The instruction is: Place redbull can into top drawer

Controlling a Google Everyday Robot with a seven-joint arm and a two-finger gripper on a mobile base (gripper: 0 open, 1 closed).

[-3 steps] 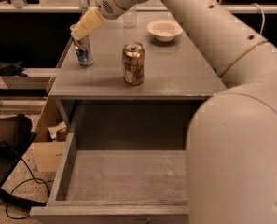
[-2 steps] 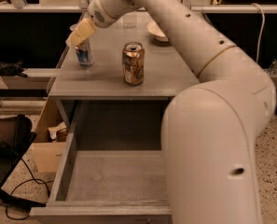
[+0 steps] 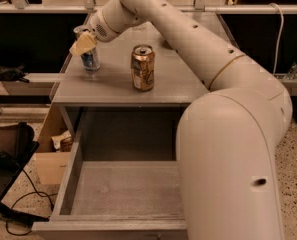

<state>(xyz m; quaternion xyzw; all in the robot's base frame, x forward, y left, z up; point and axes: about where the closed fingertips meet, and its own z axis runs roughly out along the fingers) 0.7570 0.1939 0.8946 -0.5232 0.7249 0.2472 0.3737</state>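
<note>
While the redbull can [image 3: 91,60] stands upright on the table [image 3: 113,91] in the upper left of the frame, close to the table's left edge, we log its surroundings first. A wider gold-brown can [image 3: 143,68] stands upright to the right of it and a little lower in the frame, near but apart from it; nothing lies between the two. Below the table top, the top drawer [image 3: 123,189] is pulled out across the lower centre of the frame. Its grey floor and left wall show, while its right part is hidden behind the arm. At the left edge, beside the drawer, we see a cardboard box [image 3: 52,156], a dark bag [image 3: 8,144] and a black cable [image 3: 23,201] on the speckled floor.

Arm [image 3: 228,149] pose: a thick segment rises from the lower right of the frame and bends at mid right. A slimmer link then runs diagonally up and left over the back of the table, passing above the gold-brown can without touching it. At upper centre the wrist turns down and left, ending at the pincer [image 3: 83,44]. The pincer sits at the top of the redbull can, its tan tip overlapping the can's upper part from the left. We cannot tell whether the pincer is open or gripping the can.
</note>
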